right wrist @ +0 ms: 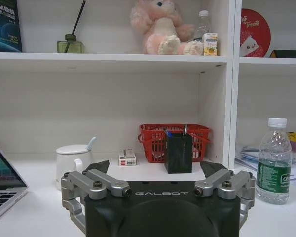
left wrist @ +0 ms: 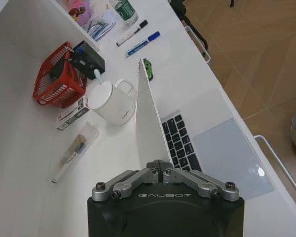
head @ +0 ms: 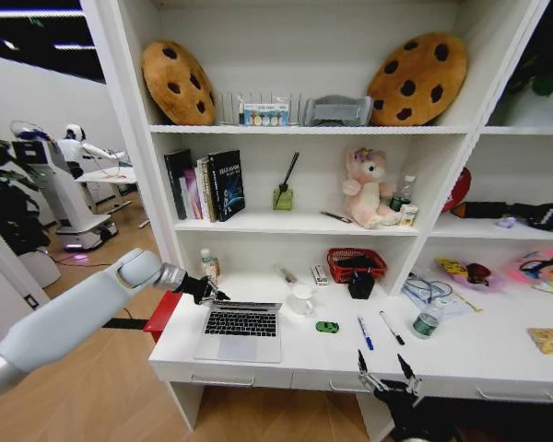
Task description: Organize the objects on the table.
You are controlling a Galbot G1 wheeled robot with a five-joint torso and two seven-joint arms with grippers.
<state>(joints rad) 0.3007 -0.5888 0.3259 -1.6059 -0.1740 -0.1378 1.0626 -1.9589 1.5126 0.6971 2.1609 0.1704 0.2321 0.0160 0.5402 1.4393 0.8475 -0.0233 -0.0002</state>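
Left tool (left wrist: 160, 171) is shut at the open laptop (head: 241, 329) lid's top edge — keyboard toward the robot; right tool (head: 387, 376) spread wide.

On the desk (head: 498, 354): one laptop (head: 241, 330), one mug (head: 300, 299), one small green item (head: 326, 327), two pens, blue (head: 365, 333) and black (head: 393, 329), one red basket (head: 355, 262), one black holder (head: 360, 284) and two bottles. Two cookie cushions, left (head: 177, 81) and right (head: 417, 78), sit on the top shelf, and one pink plush (head: 369, 188) sits below.

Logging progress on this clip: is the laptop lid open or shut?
Open: the laptop shows its keyboard, lid raised, with the left hand at the lid's top corner.
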